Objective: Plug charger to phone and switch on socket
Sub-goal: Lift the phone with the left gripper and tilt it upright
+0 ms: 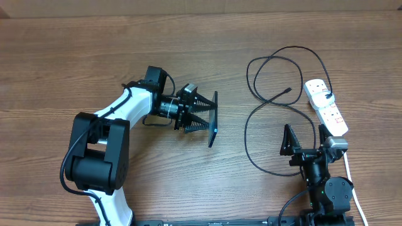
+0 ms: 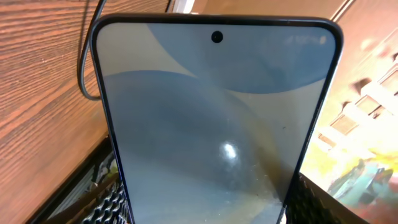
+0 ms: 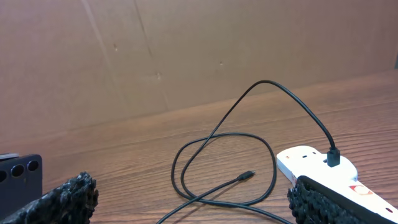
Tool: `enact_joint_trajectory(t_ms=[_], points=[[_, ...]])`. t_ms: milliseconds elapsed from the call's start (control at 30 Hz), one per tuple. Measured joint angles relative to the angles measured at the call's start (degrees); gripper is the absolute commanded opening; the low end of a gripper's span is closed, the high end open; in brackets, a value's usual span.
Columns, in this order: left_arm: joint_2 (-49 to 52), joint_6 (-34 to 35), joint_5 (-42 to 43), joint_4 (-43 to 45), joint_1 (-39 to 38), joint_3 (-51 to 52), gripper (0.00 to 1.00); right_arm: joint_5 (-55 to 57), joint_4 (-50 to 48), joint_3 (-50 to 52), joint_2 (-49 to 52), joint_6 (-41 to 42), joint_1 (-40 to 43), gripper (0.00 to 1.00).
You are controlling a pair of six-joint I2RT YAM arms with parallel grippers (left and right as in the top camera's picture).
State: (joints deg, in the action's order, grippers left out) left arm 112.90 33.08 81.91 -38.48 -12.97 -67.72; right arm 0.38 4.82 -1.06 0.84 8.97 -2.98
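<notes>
— Overhead view first: what is the left gripper (image 1: 204, 114) doing?
— It is clamped on the phone (image 1: 212, 137), which it holds on edge above the table (image 1: 94, 50), left of centre; in the left wrist view the screen (image 2: 211, 124) fills the frame, with a finger pad (image 2: 109, 202) at each lower corner, so the grip is across the thin sides.
— And the right gripper (image 1: 304, 139)?
— Spread wide with nothing between its fingers; it sits raised at the right, just beside the socket (image 1: 326, 107); the right wrist view shows the same gap (image 3: 199, 205).
— Where is the charger (image 1: 248, 132)?
— Its plug (image 3: 334, 158) is seated in the strip's far end; the cable loops across the table between the arms; the connector tip (image 1: 289, 90) lies loose on the wood, well apart from the phone.
— So what could go wrong?
— Mostly the tip, I'd judge; it is small and flat on the table, so a pinch may skid it away or catch it crooked; pulling it towards the phone could drag the loops or tug the plug out of the strip.
— And on the phone side?
— A push on the port could twist the phone in that edge grip; I cannot tell which way the port faces, nor whether a red switch is on.
</notes>
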Motion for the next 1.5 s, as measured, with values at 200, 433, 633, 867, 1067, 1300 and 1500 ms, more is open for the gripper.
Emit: enact_joint_trajectory(t_ms=[200, 433, 633, 867, 1067, 1300, 1500], points=[[0.0, 1.7, 0.0, 0.0, 0.0, 0.0, 0.18, 0.0, 0.0, 0.0, 0.0, 0.0, 0.0, 1.00], [0.0, 2.0, 0.0, 0.1, 0.0, 0.0, 0.18, 0.0, 0.0, 0.0, 0.0, 0.0, 0.0, 1.00], [0.0, 2.1, 0.0, 0.9, 0.0, 0.0, 0.18, 0.0, 0.0, 0.0, 0.0, 0.0, 0.0, 1.00], [0.0, 2.2, 0.0, 1.0, 0.0, 0.0, 0.18, 0.0, 0.0, 0.0, 0.0, 0.0, 0.0, 1.00], [0.0, 1.5, -0.9, 1.3, 0.0, 0.0, 0.20, 0.0, 0.0, 0.0, 0.0, 0.0, 0.0, 1.00], [0.0, 1.1, -5.0, 1.9, 0.0, 0.0, 0.21, 0.0, 0.0, 0.0, 0.0, 0.0, 0.0, 1.00], [0.0, 0.4, -12.2, 3.1, 0.0, 0.0, 0.19, 0.0, 0.0, 0.0, 0.0, 0.0, 0.0, 1.00]])
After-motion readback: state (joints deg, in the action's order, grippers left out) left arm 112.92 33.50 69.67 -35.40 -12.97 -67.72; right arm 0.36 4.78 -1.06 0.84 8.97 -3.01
